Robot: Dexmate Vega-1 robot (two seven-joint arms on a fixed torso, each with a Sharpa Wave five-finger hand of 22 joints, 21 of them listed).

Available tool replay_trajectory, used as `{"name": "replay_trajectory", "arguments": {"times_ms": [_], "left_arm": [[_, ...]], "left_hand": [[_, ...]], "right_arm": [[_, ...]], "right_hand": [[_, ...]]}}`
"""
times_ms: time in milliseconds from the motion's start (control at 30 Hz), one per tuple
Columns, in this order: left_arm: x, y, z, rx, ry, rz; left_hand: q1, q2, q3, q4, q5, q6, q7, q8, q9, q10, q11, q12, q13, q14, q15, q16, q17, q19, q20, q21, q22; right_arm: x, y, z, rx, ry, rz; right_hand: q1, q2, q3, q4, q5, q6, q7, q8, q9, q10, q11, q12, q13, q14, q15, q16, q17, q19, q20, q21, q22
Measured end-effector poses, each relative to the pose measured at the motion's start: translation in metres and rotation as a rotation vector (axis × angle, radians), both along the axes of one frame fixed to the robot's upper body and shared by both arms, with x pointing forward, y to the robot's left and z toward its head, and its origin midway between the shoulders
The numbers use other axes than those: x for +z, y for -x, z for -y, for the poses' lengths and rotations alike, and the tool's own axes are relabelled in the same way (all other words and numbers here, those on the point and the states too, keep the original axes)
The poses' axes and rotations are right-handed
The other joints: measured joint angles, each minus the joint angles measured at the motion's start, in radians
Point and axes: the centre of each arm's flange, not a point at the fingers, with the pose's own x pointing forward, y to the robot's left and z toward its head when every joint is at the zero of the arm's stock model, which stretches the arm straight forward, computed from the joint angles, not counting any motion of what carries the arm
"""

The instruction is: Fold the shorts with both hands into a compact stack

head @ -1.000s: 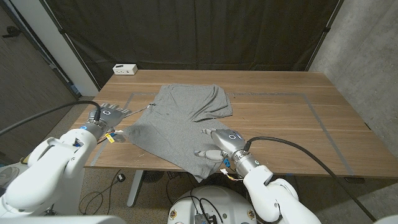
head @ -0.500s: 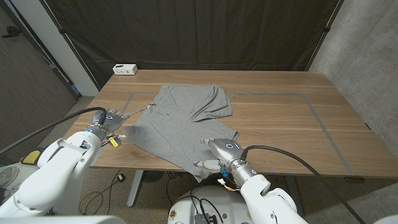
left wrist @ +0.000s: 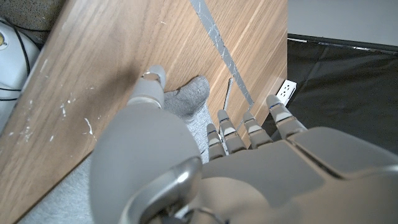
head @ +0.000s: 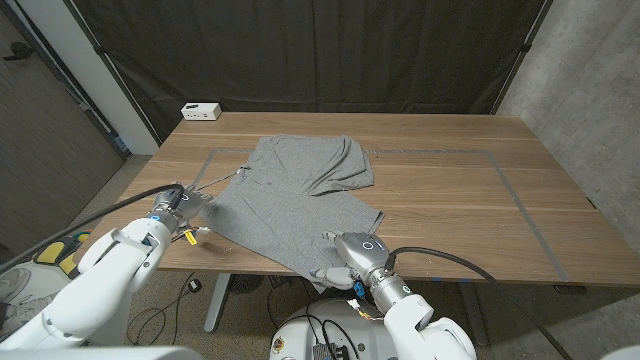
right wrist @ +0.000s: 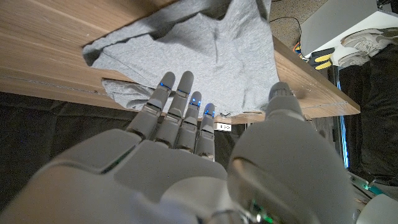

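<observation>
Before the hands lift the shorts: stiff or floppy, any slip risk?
Likely floppy: the grey shorts lie creased, one part draping over the table's near edge. Probably light. They may slide on the smooth wood when pushed.

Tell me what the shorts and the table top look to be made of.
Shorts: soft grey knit, likely cotton jersey; matte, heathered, draping limply over the near edge. Table: wood or wood-look laminate, brown with straight grain lines and a dull satin sheen; which one, I cannot tell.

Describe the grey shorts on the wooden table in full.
The grey soft-knit fabric shorts lie spread and rumpled on the wooden table, one leg folded over at the far side, the near part hanging past the front edge. The left hand is just above the left corner; the right hand is at the overhanging hem.
</observation>
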Motion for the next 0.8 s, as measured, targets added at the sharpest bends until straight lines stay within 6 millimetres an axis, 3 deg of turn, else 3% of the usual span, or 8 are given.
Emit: {"name": "replay_trajectory", "arguments": {"times_ms": [233, 433, 633, 700, 800], "left_arm": [[-0.007, -0.004, -0.002, -0.008, -0.062, 0.038], [-0.013, -0.009, -0.005, -0.014, -0.119, 0.072], [-0.015, -0.016, -0.007, -0.032, -0.148, 0.101], [-0.017, -0.019, -0.007, -0.038, -0.156, 0.103], [-0.018, -0.023, -0.007, -0.054, -0.159, 0.117]], "left_hand": [[0.038, 0.026, -0.012, 0.004, -0.018, 0.059, -0.018, 0.015, 0.0, 0.063, -0.024, 0.01, 0.0, 0.042, -0.003, 0.0, 0.0, 0.025, -0.023, 0.008, 0.0], [0.044, 0.031, -0.025, 0.017, -0.032, 0.063, -0.021, 0.015, 0.0, 0.082, -0.025, 0.01, 0.0, 0.055, -0.001, 0.0, 0.0, 0.025, -0.023, 0.014, 0.0], [0.029, 0.038, -0.055, 0.039, -0.047, 0.087, -0.02, 0.015, 0.0, 0.113, -0.023, 0.01, 0.005, 0.081, 0.001, 0.008, 0.0, 0.041, -0.039, 0.017, 0.003], [0.022, 0.031, -0.069, 0.039, -0.05, 0.101, -0.02, 0.02, 0.0, 0.133, -0.025, 0.01, 0.004, 0.09, -0.003, 0.008, 0.0, 0.046, -0.043, 0.019, 0.003], [0.021, 0.031, -0.078, 0.034, -0.054, 0.139, -0.021, 0.03, 0.0, 0.17, -0.026, 0.01, 0.002, 0.118, -0.003, 0.008, 0.0, 0.061, -0.059, 0.021, 0.003]], "right_arm": [[-0.008, 0.004, 0.001, -0.017, -0.007, 0.001], [-0.013, 0.008, 0.001, -0.034, -0.011, 0.0], [-0.016, 0.011, 0.003, -0.052, -0.011, -0.003], [-0.018, 0.012, 0.003, -0.06, -0.006, -0.01], [-0.019, 0.013, 0.003, -0.07, -0.001, -0.013]], "right_hand": [[0.024, 0.008, 0.002, -0.01, 0.004, 0.013, -0.002, 0.0, 0.0, 0.004, -0.004, 0.0, 0.0, 0.008, 0.0, 0.017, 0.015, 0.006, -0.006, 0.009, 0.0], [0.035, 0.007, -0.002, -0.013, 0.004, 0.019, -0.003, 0.0, 0.0, 0.007, 0.0, 0.0, 0.005, 0.011, 0.0, 0.024, 0.023, 0.009, -0.002, 0.009, 0.0], [0.035, 0.007, -0.002, -0.013, 0.004, 0.023, -0.002, 0.0, 0.0, 0.013, -0.005, 0.0, 0.005, 0.011, 0.0, 0.024, 0.024, 0.011, 0.0, 0.009, 0.0], [0.035, 0.007, -0.01, -0.012, 0.004, 0.022, -0.003, -0.008, 0.0, 0.009, -0.006, -0.002, 0.005, 0.009, -0.001, 0.024, 0.024, 0.011, 0.0, 0.009, 0.0], [0.028, 0.0, -0.027, -0.004, 0.004, -0.042, -0.003, -0.033, 0.0, -0.055, -0.003, -0.031, 0.008, -0.039, 0.001, 0.012, 0.028, -0.01, 0.002, 0.009, 0.0]]}}
